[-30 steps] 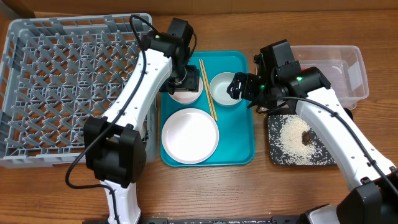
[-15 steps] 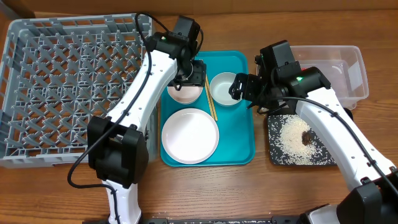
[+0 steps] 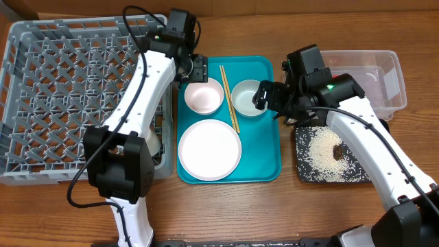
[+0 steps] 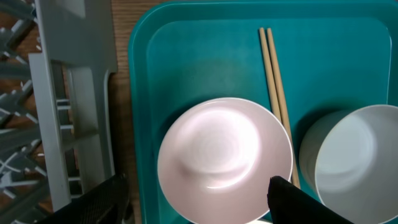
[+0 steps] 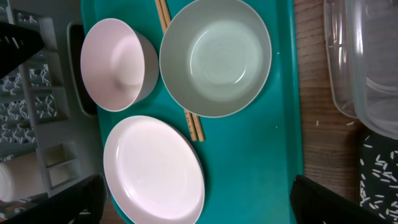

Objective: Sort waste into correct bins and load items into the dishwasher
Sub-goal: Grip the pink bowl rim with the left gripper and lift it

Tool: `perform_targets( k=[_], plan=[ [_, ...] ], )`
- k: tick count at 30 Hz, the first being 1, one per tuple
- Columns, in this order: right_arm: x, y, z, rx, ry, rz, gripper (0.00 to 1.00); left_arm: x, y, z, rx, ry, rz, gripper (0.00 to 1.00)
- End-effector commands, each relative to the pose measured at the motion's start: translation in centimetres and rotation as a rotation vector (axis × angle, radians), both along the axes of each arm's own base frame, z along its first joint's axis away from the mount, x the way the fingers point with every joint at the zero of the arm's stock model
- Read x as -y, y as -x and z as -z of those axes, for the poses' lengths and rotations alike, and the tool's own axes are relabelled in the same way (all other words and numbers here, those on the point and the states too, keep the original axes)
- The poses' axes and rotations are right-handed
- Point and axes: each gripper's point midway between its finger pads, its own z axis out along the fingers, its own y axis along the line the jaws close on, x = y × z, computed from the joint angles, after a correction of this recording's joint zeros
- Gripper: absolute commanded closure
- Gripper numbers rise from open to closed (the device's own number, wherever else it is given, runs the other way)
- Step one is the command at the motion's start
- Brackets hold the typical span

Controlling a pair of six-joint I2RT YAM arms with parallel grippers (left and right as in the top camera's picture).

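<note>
On the teal tray (image 3: 267, 161) sit a pale pink bowl (image 3: 204, 97), a pale green bowl (image 3: 245, 98), a round white plate (image 3: 209, 149) and wooden chopsticks (image 3: 228, 98) between the bowls. My left gripper (image 3: 195, 68) is open and empty, just beyond the pink bowl (image 4: 224, 158), its fingers (image 4: 198, 186) by the bowl's far rim. My right gripper (image 3: 264, 96) is open and empty at the green bowl's right edge; its view shows the fingers (image 5: 196, 186) wide apart. The black tray (image 3: 305, 171) holds rice and a brown scrap (image 3: 338, 151). No red wrapper shows.
The grey dish rack (image 3: 75, 96) fills the left side, with a white cup (image 3: 152, 140) at its near right corner under my left arm. The clear tub (image 3: 384, 75) stands at the far right, behind the black tray. Bare wood lies along the front edge.
My left gripper has drawn back from over the pink bowl toward the tray's far left corner, leaving the bowl uncovered in place. The right arm has not moved.
</note>
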Motion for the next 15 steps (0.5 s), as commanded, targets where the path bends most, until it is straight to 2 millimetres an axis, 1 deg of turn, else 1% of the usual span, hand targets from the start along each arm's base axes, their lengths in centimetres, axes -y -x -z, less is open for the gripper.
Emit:
perform_targets(
  k=[1,8,10,12,14,15],
  plan=[
    [-0.1,-0.5,-1.6,0.044,-0.007,0.004,0.04,0.9,0.2,2.5,-0.043,-0.012,0.090,0.27],
    [-0.1,-0.4,-1.5,0.043,-0.004,0.001,0.04,-0.3,-0.2,6.9,-0.121,-0.044,0.066,0.29],
    [-0.1,-0.4,-1.5,0.043,-0.003,0.001,0.04,-0.8,-0.1,7.9,-0.145,-0.048,0.056,0.30],
    [0.0,-0.5,-1.5,0.046,0.003,0.005,0.04,-1.4,-0.2,8.1,-0.152,-0.048,0.044,0.31],
    [0.1,-0.6,-1.5,0.049,0.008,0.008,0.04,-1.6,-0.2,8.1,-0.151,-0.047,0.039,0.37],
    [0.1,-0.6,-1.5,0.049,0.007,0.008,0.04,-1.7,-0.3,8.1,-0.151,-0.047,0.039,0.43]
  ],
)
